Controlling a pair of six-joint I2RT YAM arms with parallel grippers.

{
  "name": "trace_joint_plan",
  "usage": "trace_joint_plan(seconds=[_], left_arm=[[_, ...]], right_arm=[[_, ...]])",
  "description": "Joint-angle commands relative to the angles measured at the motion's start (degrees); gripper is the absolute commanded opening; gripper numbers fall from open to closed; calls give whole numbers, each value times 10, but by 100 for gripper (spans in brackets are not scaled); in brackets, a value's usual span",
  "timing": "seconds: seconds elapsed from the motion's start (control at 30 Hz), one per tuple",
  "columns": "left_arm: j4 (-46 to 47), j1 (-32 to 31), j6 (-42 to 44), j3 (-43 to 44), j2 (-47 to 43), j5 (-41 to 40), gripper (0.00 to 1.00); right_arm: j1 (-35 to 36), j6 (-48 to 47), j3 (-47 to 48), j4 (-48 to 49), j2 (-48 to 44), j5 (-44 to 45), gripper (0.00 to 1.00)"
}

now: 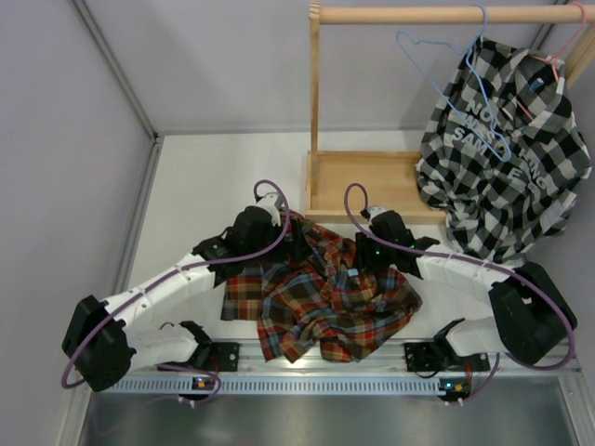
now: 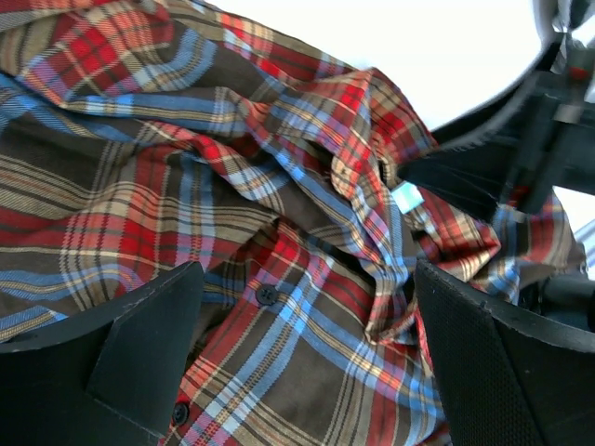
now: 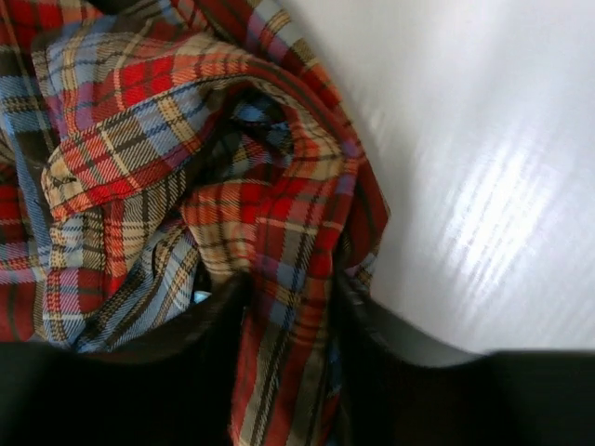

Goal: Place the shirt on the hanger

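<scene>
The red, orange, brown and blue plaid shirt lies crumpled on the white table between my two arms. Its small light-blue collar label shows in the left wrist view. My left gripper is open at the shirt's upper left, its fingers spread over the button placket. My right gripper is closing on a bunched fold of the shirt at its upper right. The light-blue wire hanger hangs by its hook from the wooden rail at the top right.
A wooden rack with a rail and a base tray stands behind the shirt. A black-and-white checked shirt hangs there on a pink-red hanger. Grey walls close the left and back.
</scene>
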Motion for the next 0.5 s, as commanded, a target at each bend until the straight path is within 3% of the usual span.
trace_joint_plan(seconds=[0.0,0.03,0.13,0.3,0.47], left_arm=[[30,-1,22,-2,-15,27,98],[30,-1,25,-1,-14,29,98],[30,-1,42,8,-9,33,98],[26,-5,80,58,29,45,98],[13,-33,155,181,93,12,98]], right_arm=[[-6,-20,16,80,20,-56,35],[-6,-20,16,85,21,-54,21],[-6,-22,1,100,-34,-43,0],[-5,-56,2,103,-163,-44,0],[-4,-93,38,45,-213,-55,0]])
